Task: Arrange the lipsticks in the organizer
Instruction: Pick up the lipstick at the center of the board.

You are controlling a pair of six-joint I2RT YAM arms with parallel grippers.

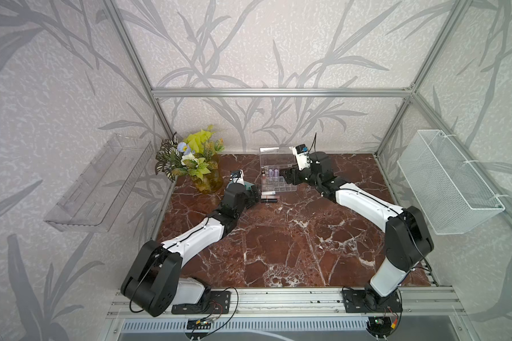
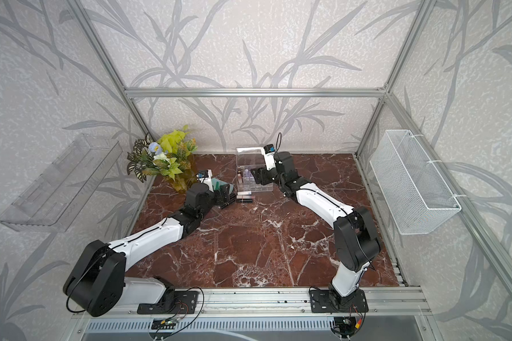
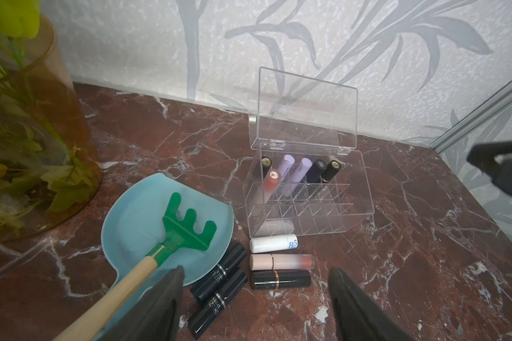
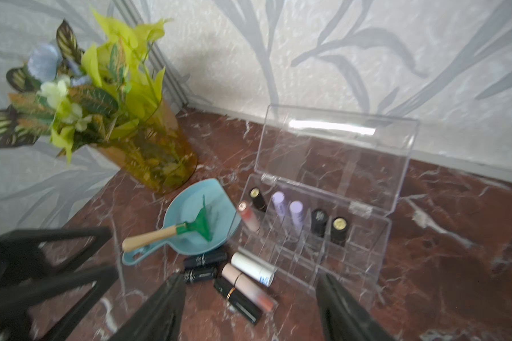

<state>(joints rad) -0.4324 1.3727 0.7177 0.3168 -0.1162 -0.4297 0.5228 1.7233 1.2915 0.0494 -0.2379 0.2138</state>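
Left hand gapes near black, pink, white lipsticks.

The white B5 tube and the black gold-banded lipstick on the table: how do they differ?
The white B5 tube has blue lettering; the black gold-banded lipstick is dark with a gold ring. The white one lies nearest the organizer, the black one farther off, a pink tube between them. Both lie sideways on the marble.
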